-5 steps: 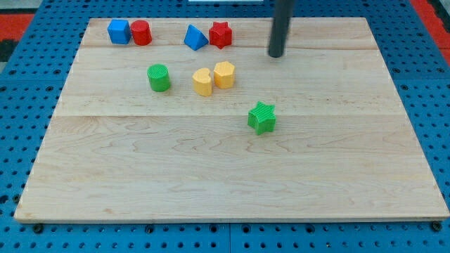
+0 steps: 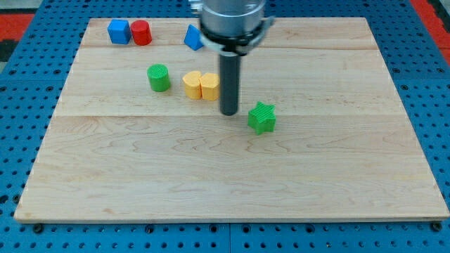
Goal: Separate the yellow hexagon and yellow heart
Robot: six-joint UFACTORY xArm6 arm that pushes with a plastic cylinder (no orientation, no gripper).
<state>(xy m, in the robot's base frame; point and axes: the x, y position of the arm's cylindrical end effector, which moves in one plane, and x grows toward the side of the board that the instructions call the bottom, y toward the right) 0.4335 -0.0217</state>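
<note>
Two yellow blocks sit touching side by side on the wooden board (image 2: 211,176), left of its middle. The left one (image 2: 191,84) looks like the yellow heart and the right one (image 2: 209,86) like the yellow hexagon, though their shapes are hard to make out. My tip (image 2: 228,112) rests on the board just right of and slightly below the right yellow block, with the rod standing close against that block's right side. The green star (image 2: 261,117) lies just to the right of my tip.
A green cylinder (image 2: 159,77) stands left of the yellow pair. A blue block (image 2: 119,31) and a red cylinder (image 2: 141,32) sit at the top left. A blue triangle (image 2: 191,36) is partly hidden by the arm, which also covers the red star's spot.
My rod has moved from the top right down and left to beside the yellow blocks. Both yellow blocks have shifted left and slightly down, still touching. The arm now hides the red star.
</note>
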